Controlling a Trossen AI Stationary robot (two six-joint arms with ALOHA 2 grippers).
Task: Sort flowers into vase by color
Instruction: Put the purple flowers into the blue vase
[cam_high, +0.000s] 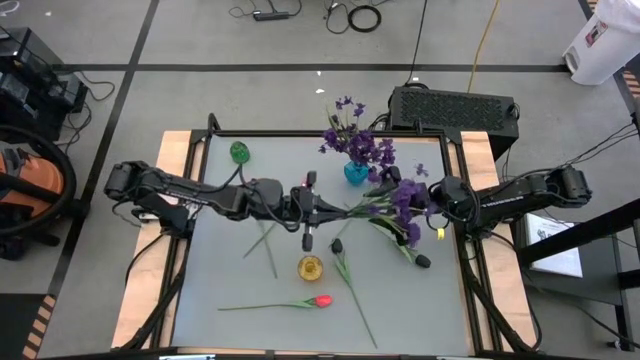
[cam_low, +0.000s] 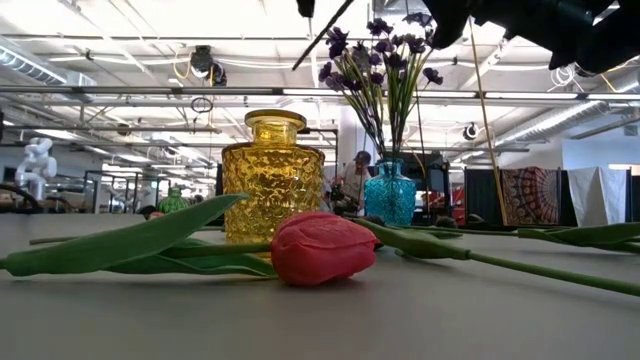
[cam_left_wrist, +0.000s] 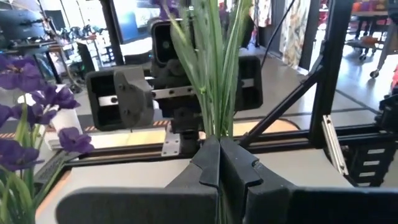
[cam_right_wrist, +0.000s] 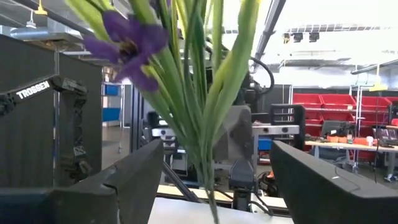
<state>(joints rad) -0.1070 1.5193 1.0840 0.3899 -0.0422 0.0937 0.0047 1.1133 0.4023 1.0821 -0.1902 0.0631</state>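
I see the grey table (cam_high: 400, 300) with both arms reaching in toward its middle. My left arm stretches across from the left side, and its left gripper (cam_high: 318, 207) has its fingers pressed together on the green stems of a purple flower bunch (cam_high: 400, 200), which hangs above the table between the two arms; in the left wrist view the stems (cam_left_wrist: 211, 68) rise straight out of the pinched fingertips. My right arm comes in from the right side, and the right gripper (cam_high: 432, 198) sits at the bloom end of that same bunch with its fingers spread wide. In the right wrist view the stems and one purple bloom (cam_right_wrist: 127, 40) pass between those spread fingers (cam_right_wrist: 130, 180), and I cannot tell whether they touch.

Behind the bunch, near the back edge, a blue vase (cam_high: 355, 172) already holds purple flowers (cam_high: 352, 140). A yellow vase (cam_high: 310, 267) stands empty at the table's middle front, and a green vase (cam_high: 239, 152) stands at the back left.

On the table lie a red-pink tulip (cam_high: 318, 300) near the front, close to the yellow vase, and two near-black tulips: one (cam_high: 337, 245) just right of the yellow vase, the other (cam_high: 423, 262) farther right, below the right gripper.
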